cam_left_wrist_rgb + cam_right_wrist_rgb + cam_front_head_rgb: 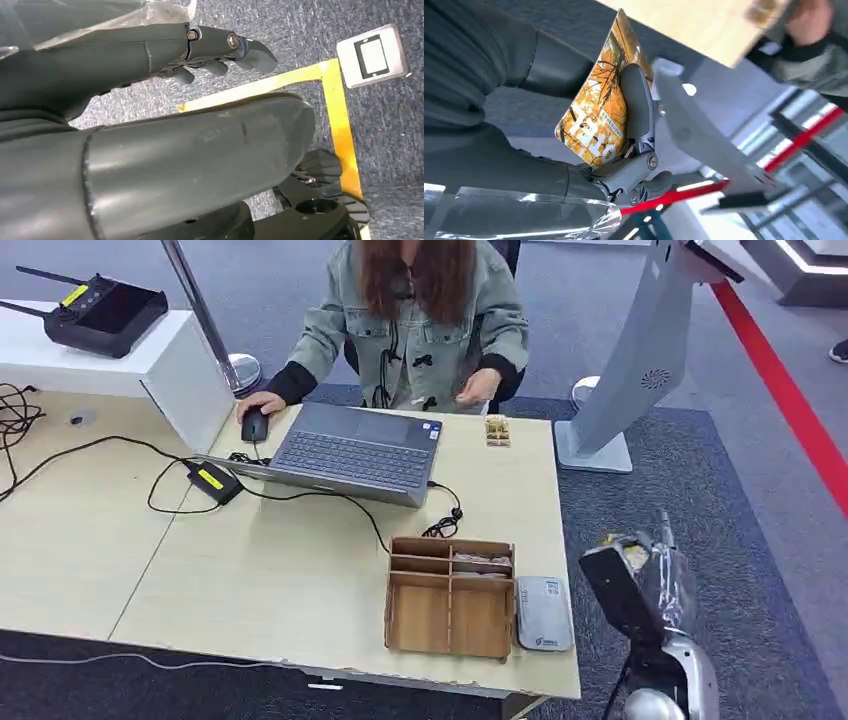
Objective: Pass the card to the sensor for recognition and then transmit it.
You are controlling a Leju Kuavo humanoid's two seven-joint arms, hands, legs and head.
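Right hand is clamping the card face-out for scanning, with the sensor lying at its nine o'clock on the tabletop.

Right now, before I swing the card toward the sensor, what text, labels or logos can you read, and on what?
"ETC": large white letters on the orange card that the right hand holds; it appears rotated in the right wrist view.
Small print beside those letters: too blurred to read.
Logo and text on the grey card reader: too small to read.
Yellow label on the black power adapter: unreadable.
Sticker on the laptop: unreadable.
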